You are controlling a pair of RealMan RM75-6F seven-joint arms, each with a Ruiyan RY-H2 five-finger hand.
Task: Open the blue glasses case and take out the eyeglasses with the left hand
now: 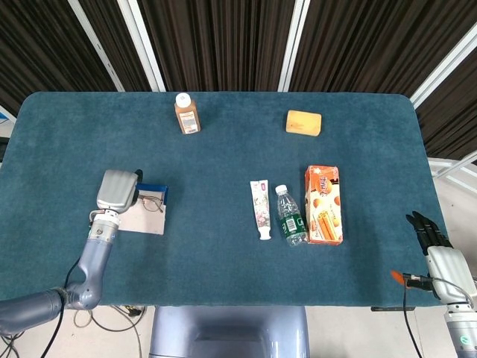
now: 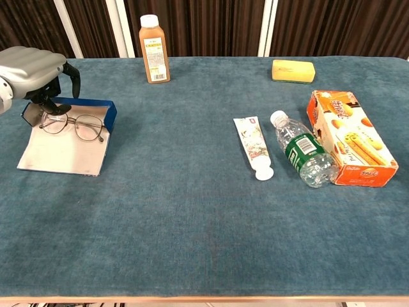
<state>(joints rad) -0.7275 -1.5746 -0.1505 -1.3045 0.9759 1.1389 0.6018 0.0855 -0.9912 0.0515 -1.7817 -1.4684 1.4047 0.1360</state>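
Juice bottle, sponge at back — toothpaste tube, water bottle, probably biscuit box together.

Lab: cloth-covered table, dark slatted wall

Left hand covers the near-left corner of the case and one end of the glasses, so the exact finger contact on the frame can't be read; head view has the hand over only the left part of the case, glasses visible to its right. Chest view crops the left arm at the picture's left edge beside the case. Right hand shows only in head view, far right of the case off the table edge, wrist cut by the bottom edge.
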